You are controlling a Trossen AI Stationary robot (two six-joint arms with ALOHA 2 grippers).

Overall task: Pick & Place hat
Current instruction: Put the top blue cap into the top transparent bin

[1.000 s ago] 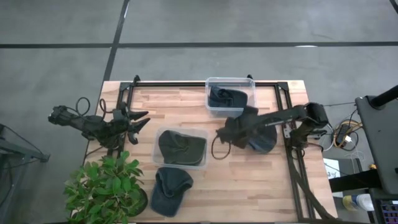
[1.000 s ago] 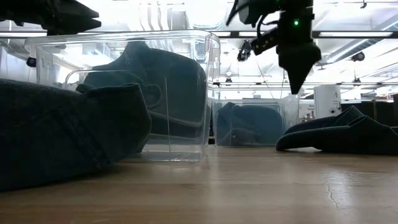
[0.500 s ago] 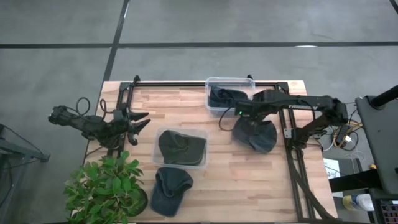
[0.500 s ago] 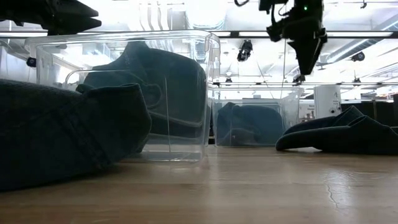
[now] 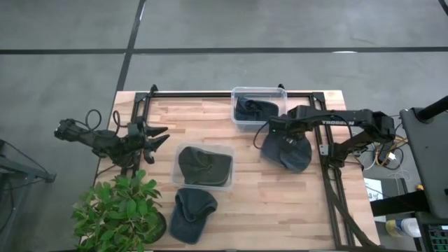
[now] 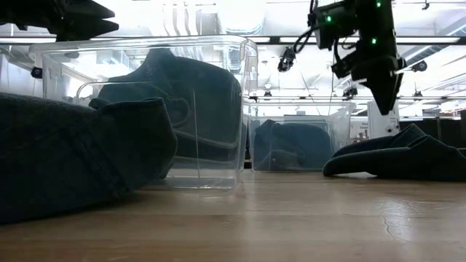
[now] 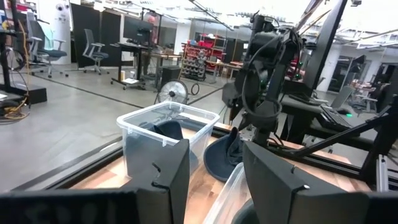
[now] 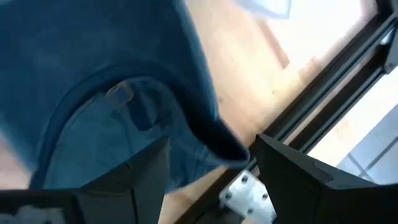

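Observation:
A dark blue hat (image 5: pixel 290 155) lies flat on the table's right side, low and wide in the low view (image 6: pixel 408 156). My right gripper (image 5: pixel 267 133) hangs open over the hat's far part, fingers pointing down (image 6: pixel 384 102). Its wrist view shows the hat (image 8: pixel 93 93) and its back strap opening between the spread fingers (image 8: pixel 211 171), with no touch. My left gripper (image 5: pixel 157 134) waits open at the table's left edge (image 7: pixel 214 180). A second dark hat (image 5: pixel 190 213) lies at the near edge.
A clear bin (image 5: pixel 259 108) at the far edge holds a dark hat. Another clear bin (image 5: pixel 204 166) in the middle holds a dark green hat. A potted plant (image 5: pixel 119 210) stands at the near left corner. A black frame rail (image 5: pixel 323 150) runs just right of the blue hat.
My right gripper has swung from the table's middle toward the far edge and to the right, rising on the way, then come down over the blue hat's far part. It stays open. The hats and bins have kept still.

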